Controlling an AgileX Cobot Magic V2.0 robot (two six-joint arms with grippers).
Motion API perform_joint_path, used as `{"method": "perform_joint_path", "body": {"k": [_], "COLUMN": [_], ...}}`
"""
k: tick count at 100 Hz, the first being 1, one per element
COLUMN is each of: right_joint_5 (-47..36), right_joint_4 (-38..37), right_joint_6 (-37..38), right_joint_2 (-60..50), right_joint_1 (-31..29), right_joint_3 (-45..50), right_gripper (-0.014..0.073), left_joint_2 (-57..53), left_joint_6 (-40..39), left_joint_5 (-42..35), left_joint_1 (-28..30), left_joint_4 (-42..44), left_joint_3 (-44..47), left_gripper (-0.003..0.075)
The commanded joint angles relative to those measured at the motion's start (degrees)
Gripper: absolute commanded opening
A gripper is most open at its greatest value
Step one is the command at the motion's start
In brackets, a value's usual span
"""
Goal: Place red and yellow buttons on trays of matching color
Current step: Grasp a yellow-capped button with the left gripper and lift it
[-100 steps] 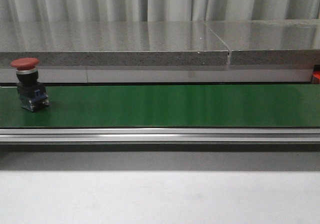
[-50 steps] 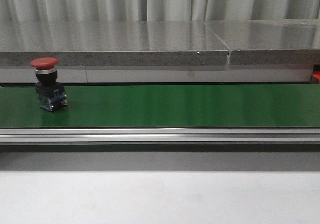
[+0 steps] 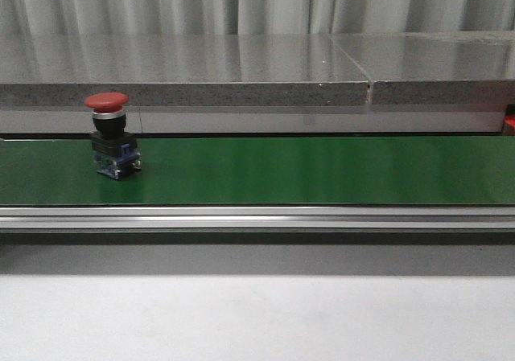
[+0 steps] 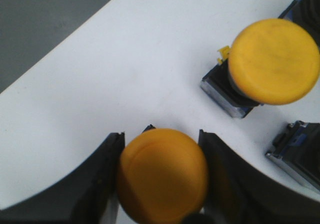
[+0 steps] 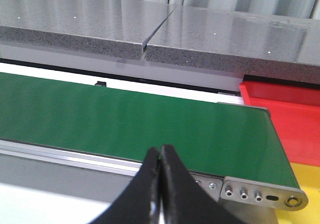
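A red button (image 3: 113, 136) with a black and blue base stands upright on the green belt (image 3: 322, 168), towards its left end. Neither gripper shows in the front view. My left gripper (image 4: 161, 134) is shut on the cap of a yellow button (image 4: 162, 174) over a white surface, a black finger against each side. Another yellow button (image 4: 274, 62) stands close by. My right gripper (image 5: 161, 148) is shut on nothing, over the belt's near rail. A red tray (image 5: 290, 109) and a yellow tray (image 5: 307, 184) lie past the belt's right end.
A grey stone ledge (image 3: 241, 71) runs behind the belt, with curtains beyond. An aluminium rail (image 3: 257, 216) edges the belt's front. A third button's base (image 4: 295, 151) sits near my left gripper, its cap out of frame. The white surface (image 4: 125, 74) ends at a dark edge.
The red button has travelled to the right along the belt, from the far left edge to well inside the view. It stays upright.
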Motion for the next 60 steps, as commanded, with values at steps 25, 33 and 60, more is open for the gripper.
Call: {"method": "perform_joint_path", "body": {"k": [25, 33, 60], "right_joint_5": [-5.1, -5.1, -5.1], "right_joint_4": [-0.6, -0.6, -0.6], "right_joint_6": [-0.2, -0.2, -0.2], "right_joint_2": [-0.7, -0.7, -0.7], "right_joint_1": [0.2, 0.2, 0.2], "right_joint_3": [-0.5, -0.5, -0.5], "right_gripper": [-0.0068, -0.0068, -0.0068], "left_joint_2": [-10.9, -14.7, -24.3], "left_joint_6": [-0.6, -0.4, 2.4], "left_joint_5": [5.0, 6.0, 10.7], "left_joint_1": [-0.6, -1.8, -11.9], "left_joint_4": [-1.0, -1.0, -0.9], "left_joint_3": [-3.4, -4.0, -7.8], "left_gripper": [-0.0019, -0.0019, -0.0019]}}
